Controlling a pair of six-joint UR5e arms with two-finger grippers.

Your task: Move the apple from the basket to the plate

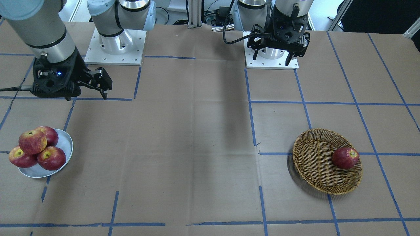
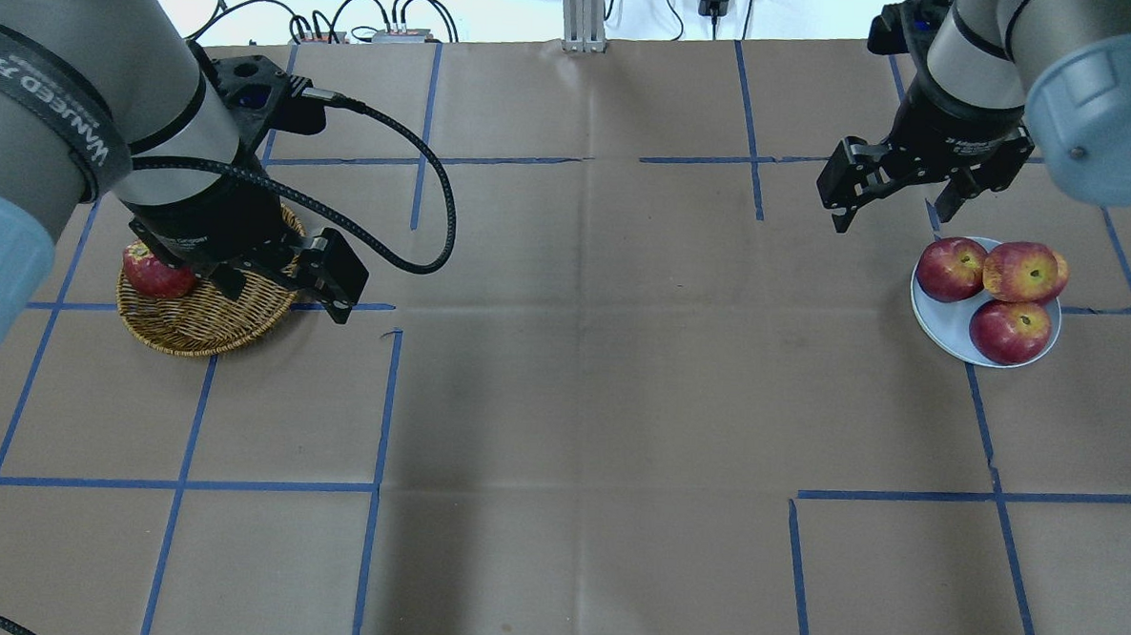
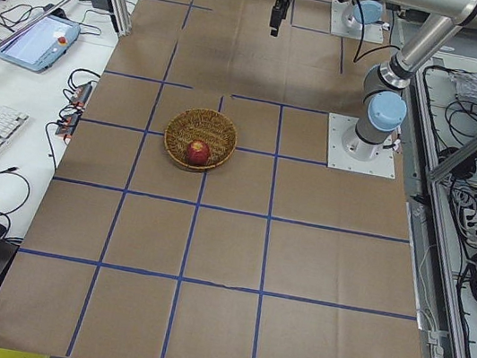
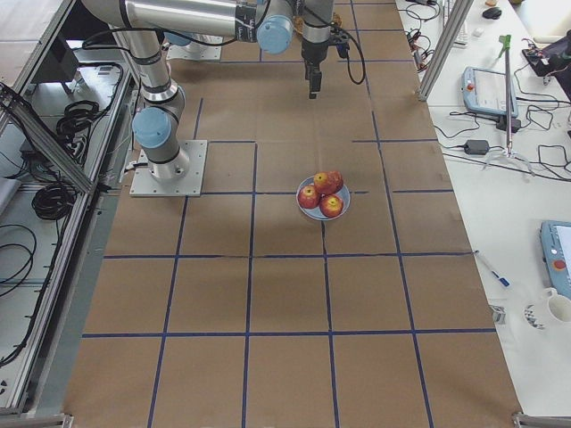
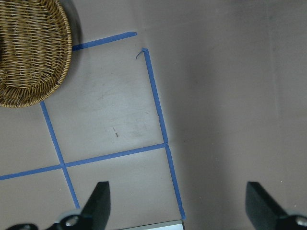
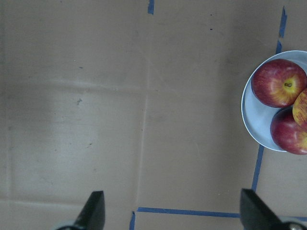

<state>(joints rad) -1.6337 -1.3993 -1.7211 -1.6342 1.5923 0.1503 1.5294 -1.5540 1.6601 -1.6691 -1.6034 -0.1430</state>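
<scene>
Streaked apple sits atop darker apples on plate, lower left of the front view; transfer looks complete. Left gripper and right gripper both have fingers spread, empty. Next move, likely: arms retire, or the left fetches the red apple in the basket, lower right.

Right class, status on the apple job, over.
Left pincer open, right pincer open, both empty. Light apple atop three others on plate; red apple in basket. Nothing blocking.

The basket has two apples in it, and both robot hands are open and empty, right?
Not two. The basket holds just one apple, as the exterior front-facing view shows. The rest is right: the left gripper and the right gripper are both open and empty.
</scene>
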